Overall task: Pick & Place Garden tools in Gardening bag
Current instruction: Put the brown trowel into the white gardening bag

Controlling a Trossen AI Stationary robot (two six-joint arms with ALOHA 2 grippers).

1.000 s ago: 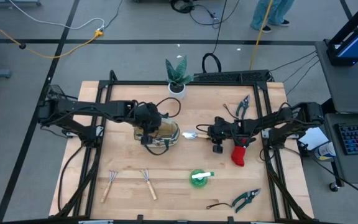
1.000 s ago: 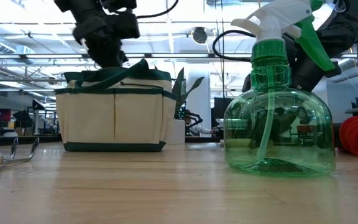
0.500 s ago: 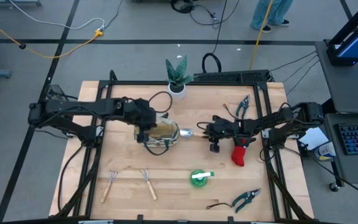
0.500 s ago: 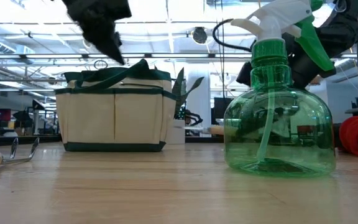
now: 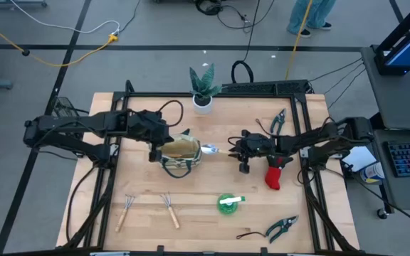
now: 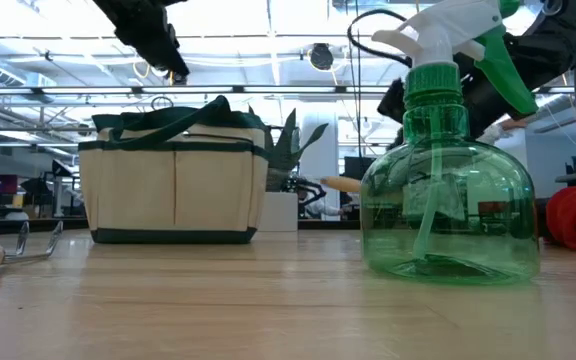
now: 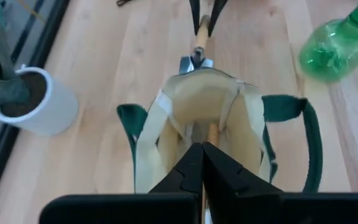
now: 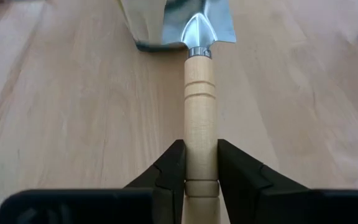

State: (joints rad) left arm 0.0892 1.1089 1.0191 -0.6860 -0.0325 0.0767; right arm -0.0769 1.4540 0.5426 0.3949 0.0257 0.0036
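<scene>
The bag (image 5: 182,152) sits mid-tabletop, at 3 o'clock from my left gripper (image 5: 154,151), which hovers over its left rim with fingers pressed together, holding nothing. At 3 o'clock from the bag, my right gripper (image 5: 242,151) clamps the trowel (image 8: 201,74) by its wooden handle, blade touching the bag's right rim.

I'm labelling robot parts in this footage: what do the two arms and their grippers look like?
Both arms are dark, slender jointed links with black cables looping beside them. The left gripper has two matte black fingers tapering to narrow wedge tips above a flat black bar. The right gripper has the same black angular fingers with stepped inner edges. No markings show.
</scene>
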